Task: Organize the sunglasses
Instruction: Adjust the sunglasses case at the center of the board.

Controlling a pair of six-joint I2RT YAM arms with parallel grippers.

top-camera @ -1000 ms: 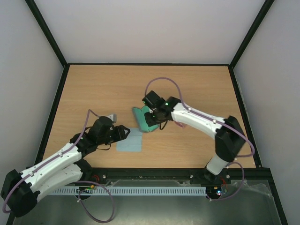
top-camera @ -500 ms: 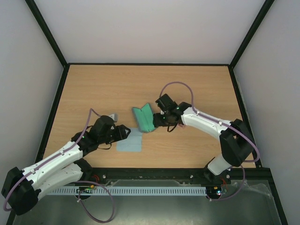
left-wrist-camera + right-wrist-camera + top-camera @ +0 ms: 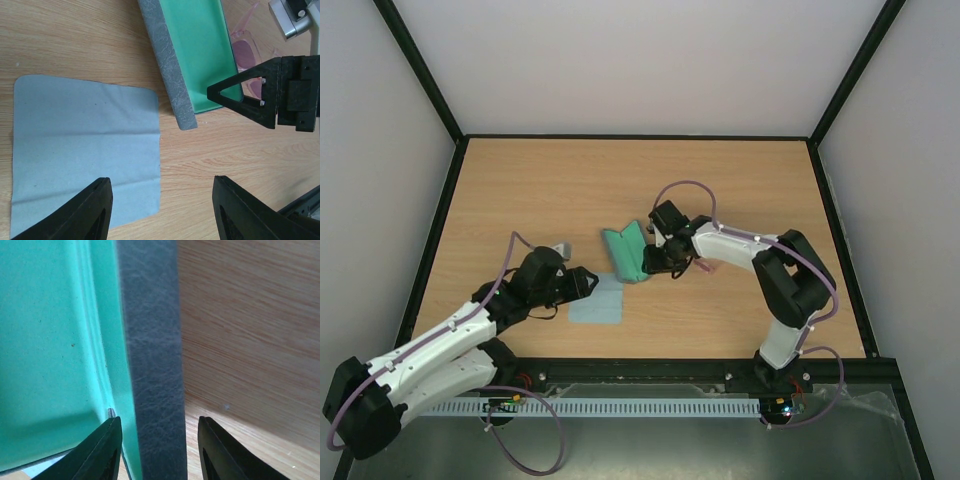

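The pink sunglasses (image 3: 246, 52) lie on the table just right of the open grey-blue case (image 3: 172, 75), partly behind my right gripper's fingers (image 3: 243, 97). In the top view they show only as a pink sliver (image 3: 708, 266) under the right arm. The case (image 3: 623, 253) has a green lining. My right gripper (image 3: 157, 440) is open and straddles the case's grey wall (image 3: 152, 365), one finger over the lining and one outside. My left gripper (image 3: 160, 210) is open and empty, low over the right edge of the pale blue cloth (image 3: 85, 150).
The cloth (image 3: 597, 301) lies flat just in front of the case. The wooden table (image 3: 540, 190) is bordered by a black frame and pale walls. My two grippers (image 3: 588, 283) are close together near the case.
My right gripper drew back to the right off the case, then came in again to its right wall, and its elbow swung inward. The left arm has hardly moved.
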